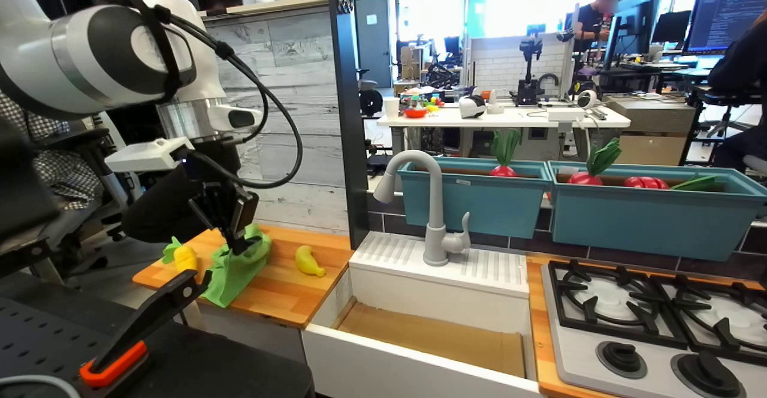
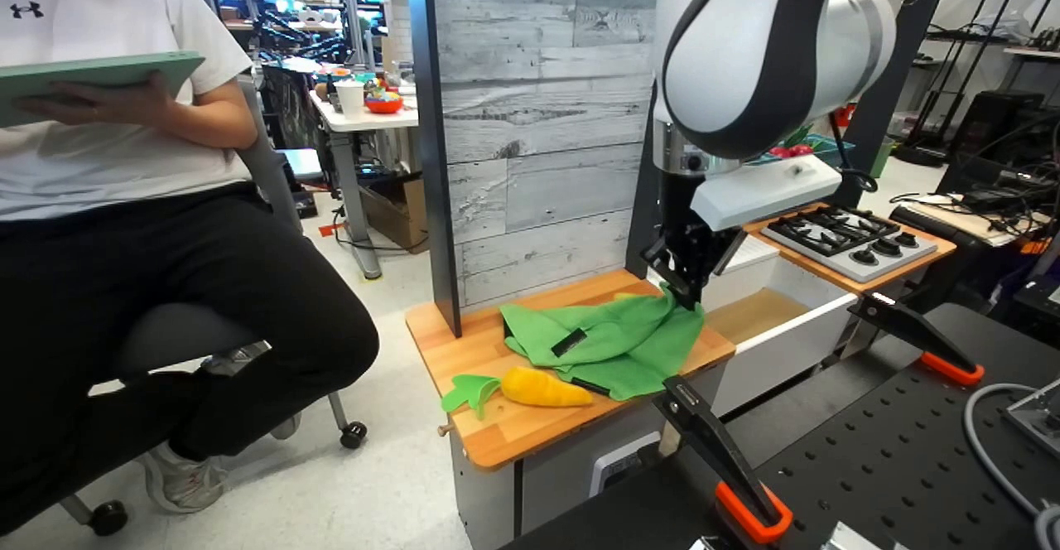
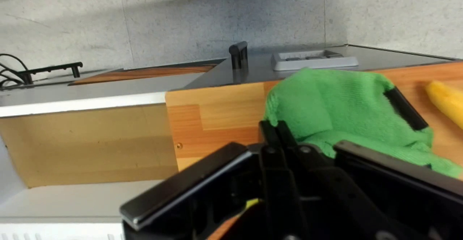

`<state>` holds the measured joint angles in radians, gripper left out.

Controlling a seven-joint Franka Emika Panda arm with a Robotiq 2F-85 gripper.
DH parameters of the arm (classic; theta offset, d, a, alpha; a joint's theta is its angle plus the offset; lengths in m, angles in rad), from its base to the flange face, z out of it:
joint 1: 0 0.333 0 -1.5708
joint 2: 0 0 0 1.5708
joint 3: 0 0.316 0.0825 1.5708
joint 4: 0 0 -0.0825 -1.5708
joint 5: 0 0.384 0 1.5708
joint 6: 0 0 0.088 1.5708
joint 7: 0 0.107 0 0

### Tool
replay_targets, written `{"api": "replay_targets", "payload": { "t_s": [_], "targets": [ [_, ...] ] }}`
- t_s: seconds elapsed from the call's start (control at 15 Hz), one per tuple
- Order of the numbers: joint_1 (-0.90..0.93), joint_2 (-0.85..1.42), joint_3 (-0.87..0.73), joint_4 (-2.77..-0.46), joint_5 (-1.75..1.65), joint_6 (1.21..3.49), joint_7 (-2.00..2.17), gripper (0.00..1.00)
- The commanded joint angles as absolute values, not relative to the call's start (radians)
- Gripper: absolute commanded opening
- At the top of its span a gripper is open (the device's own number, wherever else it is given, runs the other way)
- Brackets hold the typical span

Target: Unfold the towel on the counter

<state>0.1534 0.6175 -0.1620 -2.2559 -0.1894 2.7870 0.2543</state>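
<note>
One green towel (image 2: 617, 330) is lying rumpled on the wooden counter (image 2: 522, 430), its edge nearest the white sink (image 1: 413, 377) rising to the gripper (image 3: 275, 124), whose fingers are standing all but together and seemingly pinching a bit of towel. Unfolding is looking only partly done; the next move is probably calling for a firm hold and an outward pull, without disturbing the toy carrot (image 2: 542, 387) lying just beside. A toy banana (image 1: 307, 261) is resting behind the towel, near a grey plank panel (image 2: 538, 94), and a person (image 2: 166, 243) is sitting nearby, holding a flat green object (image 2: 108, 71).
</note>
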Motion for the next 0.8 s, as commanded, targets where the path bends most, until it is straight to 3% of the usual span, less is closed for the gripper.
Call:
{"api": "replay_targets", "payload": {
  "t_s": [0.0,0.2,0.27,0.33,0.47,0.73],
  "targets": [
    [0.111,0.672,-0.164,-2.277,-0.162,2.867,0.221,0.01],
    [0.075,0.733,-0.157,-2.255,-0.149,2.898,0.194,0.01],
    [0.071,0.752,-0.162,-2.246,-0.145,2.901,0.193,0.06],
    [0.065,0.764,-0.161,-2.240,-0.137,2.901,0.187,0.29],
    [0.069,0.780,-0.169,-2.231,-0.130,2.899,0.188,0.33],
    [0.076,0.793,-0.173,-2.213,-0.121,2.890,0.189,0.62]
  ]
}}
